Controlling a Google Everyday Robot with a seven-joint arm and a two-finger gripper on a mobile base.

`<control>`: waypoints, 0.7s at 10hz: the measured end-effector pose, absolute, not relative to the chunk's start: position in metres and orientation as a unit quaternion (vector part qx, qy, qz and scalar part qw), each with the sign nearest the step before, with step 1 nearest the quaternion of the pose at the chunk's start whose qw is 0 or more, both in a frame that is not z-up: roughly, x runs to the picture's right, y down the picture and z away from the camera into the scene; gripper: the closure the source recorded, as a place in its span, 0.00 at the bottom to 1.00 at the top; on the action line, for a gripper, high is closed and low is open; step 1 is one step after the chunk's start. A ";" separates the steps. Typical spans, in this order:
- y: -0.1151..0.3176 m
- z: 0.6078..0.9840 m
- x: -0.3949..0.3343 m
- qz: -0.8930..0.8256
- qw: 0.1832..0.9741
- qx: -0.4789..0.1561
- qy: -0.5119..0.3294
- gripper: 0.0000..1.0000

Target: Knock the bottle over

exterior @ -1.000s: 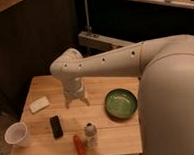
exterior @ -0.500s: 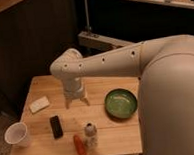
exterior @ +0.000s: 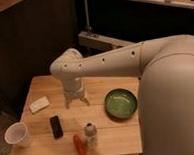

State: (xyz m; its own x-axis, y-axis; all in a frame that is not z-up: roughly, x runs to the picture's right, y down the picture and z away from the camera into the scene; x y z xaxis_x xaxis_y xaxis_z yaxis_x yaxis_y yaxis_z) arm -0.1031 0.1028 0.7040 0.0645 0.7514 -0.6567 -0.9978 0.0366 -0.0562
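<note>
The claw (exterior: 76,100) is hanging open left of frame centre, apart from the upright bottle (exterior: 90,134) standing at lower centre, where a misaligned sweep would risk striking the adjacent orange object (exterior: 80,146) instead.

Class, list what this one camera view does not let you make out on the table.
- Bottle: label wording too small to read in the camera view.
- Table: right end hidden behind the robot's white arm.
- Gripper, open, over the table beyond the bottle: whether its fingertips touch the wood is unclear from this angle.
</note>
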 end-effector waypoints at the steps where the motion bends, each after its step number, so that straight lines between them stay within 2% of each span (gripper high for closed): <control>1: 0.103 0.704 -0.103 0.642 0.681 -0.263 0.234 0.35; 7: 0.106 0.695 -0.099 0.642 0.679 -0.266 0.235 0.35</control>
State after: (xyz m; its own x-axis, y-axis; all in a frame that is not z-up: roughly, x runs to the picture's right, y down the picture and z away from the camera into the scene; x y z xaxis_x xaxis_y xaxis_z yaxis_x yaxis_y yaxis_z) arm -0.0987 0.1060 0.6952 0.0646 0.7477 -0.6609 -0.9977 0.0338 -0.0592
